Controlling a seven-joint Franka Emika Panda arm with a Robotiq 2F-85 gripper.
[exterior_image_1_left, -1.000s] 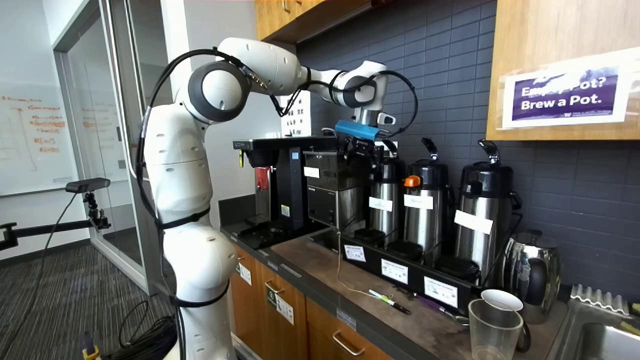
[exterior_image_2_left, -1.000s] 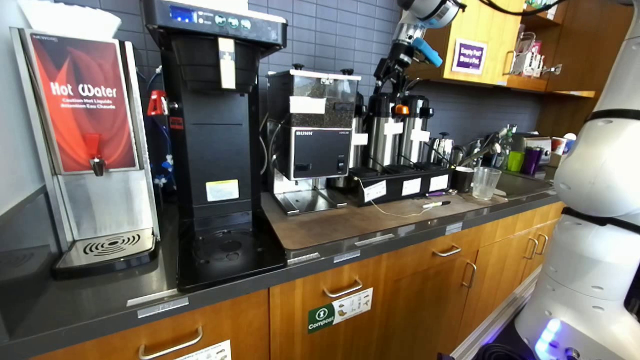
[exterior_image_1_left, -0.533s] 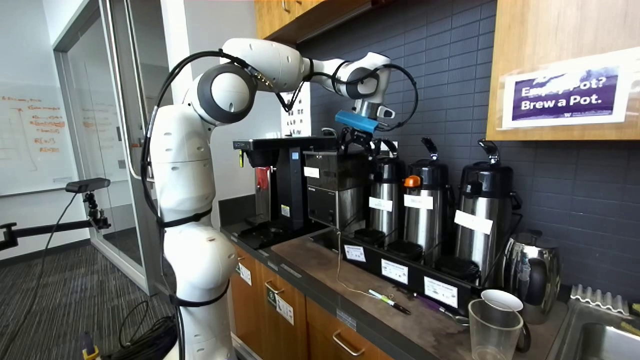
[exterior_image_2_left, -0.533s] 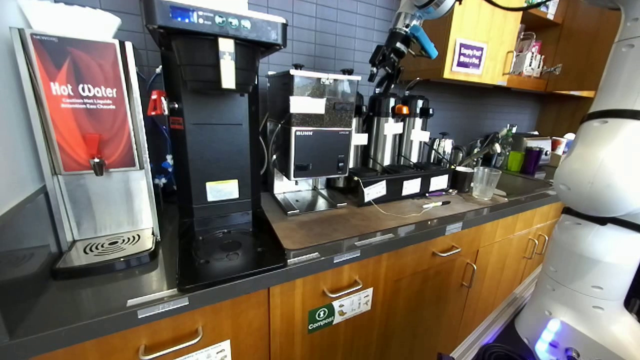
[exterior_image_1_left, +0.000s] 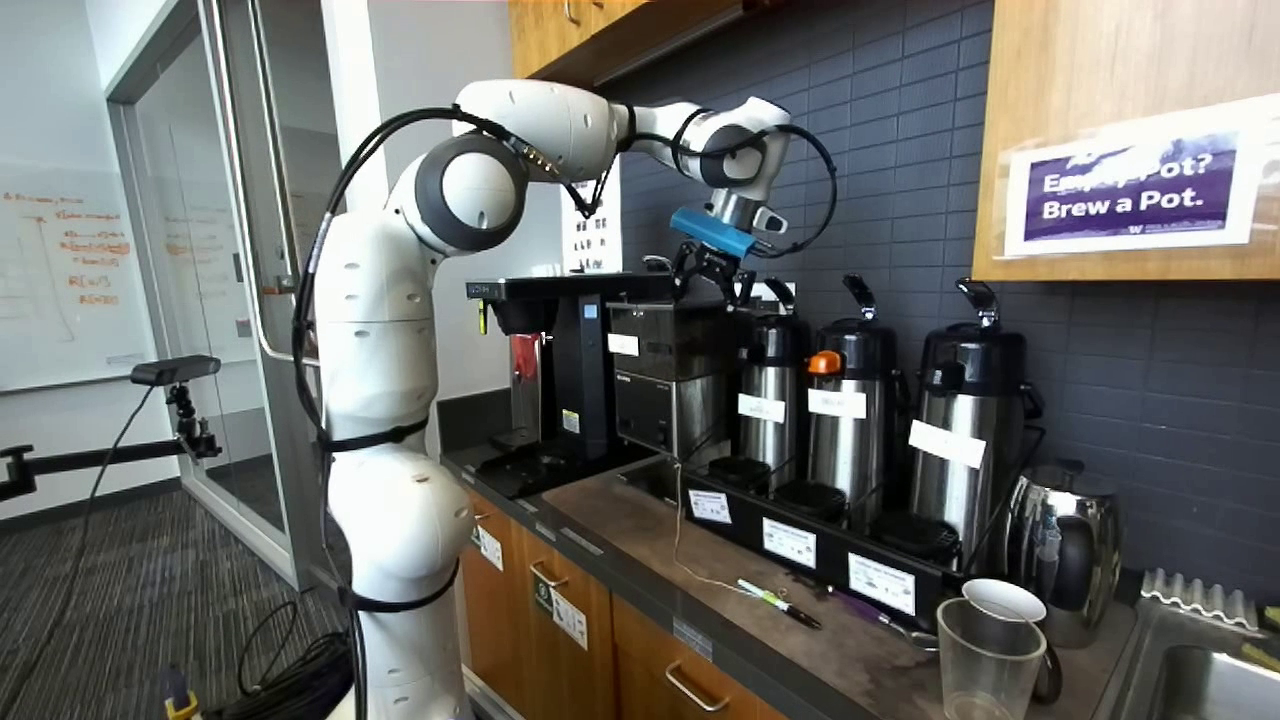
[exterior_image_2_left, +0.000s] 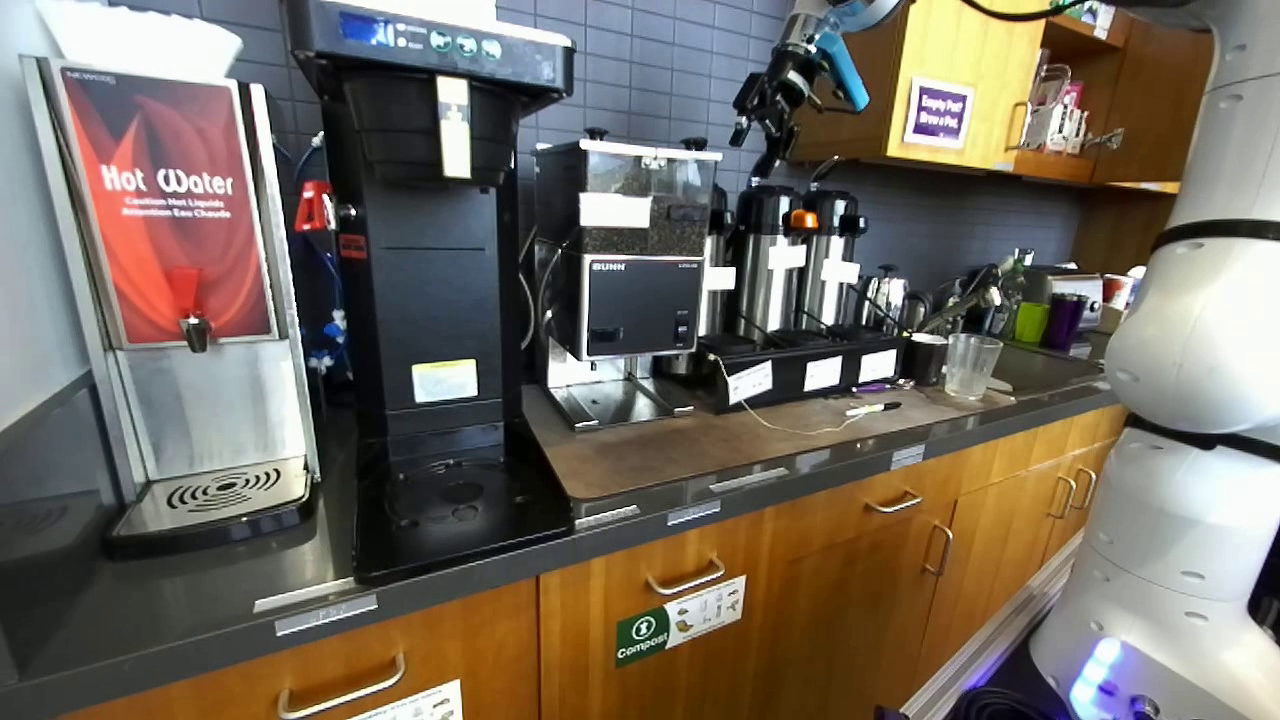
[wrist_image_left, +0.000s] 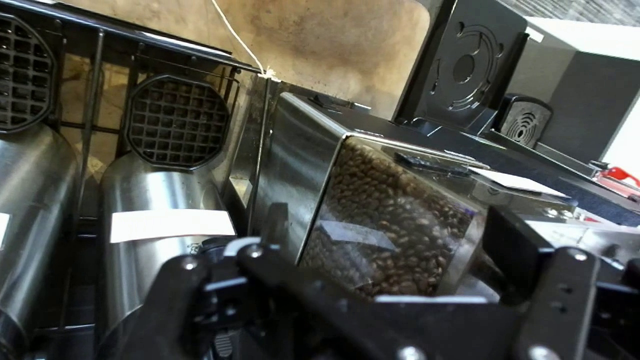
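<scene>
- Your arm (exterior_image_1_left: 375, 370) stands tall left of centre in an exterior view, lower links (exterior_image_1_left: 400, 530) near vertical, elbow (exterior_image_1_left: 478, 190) up high, forearm (exterior_image_1_left: 545, 122) running almost level into the upper middle of the frame.
- From there your wrist (exterior_image_1_left: 745, 150) bends down, so the gripper (exterior_image_1_left: 711, 290) hangs nose-down with a bit of tilt, right below that blue block (exterior_image_1_left: 713, 233).
- Jaws are spread wide and it's just air in there, so you've got hold of nothing. Wrist view agrees: fingers (wrist_image_left: 514, 247) poke in along the bottom edge, well apart.
- Nearest thing to you is the grinder (exterior_image_2_left: 640, 310), dead middle of an exterior view. Its bean hopper (wrist_image_left: 395, 215) takes up the centre of your wrist view, showing between the fingers.
- Just beside it, on the right in both exterior views, sits the closest airpot (exterior_image_1_left: 770, 442); in the wrist view it's lower left of centre. Honestly can't tell how close your fingers come to its lid (exterior_image_1_left: 775, 342).
- Two more airpots (exterior_image_1_left: 837, 448) line up further right, the middle one sporting an orange spout (exterior_image_1_left: 825, 363), and a black rack (exterior_image_1_left: 747, 530) runs along their feet.
- Tall black brewer (exterior_image_2_left: 440, 300) is left of the grinder in both exterior views.
</scene>
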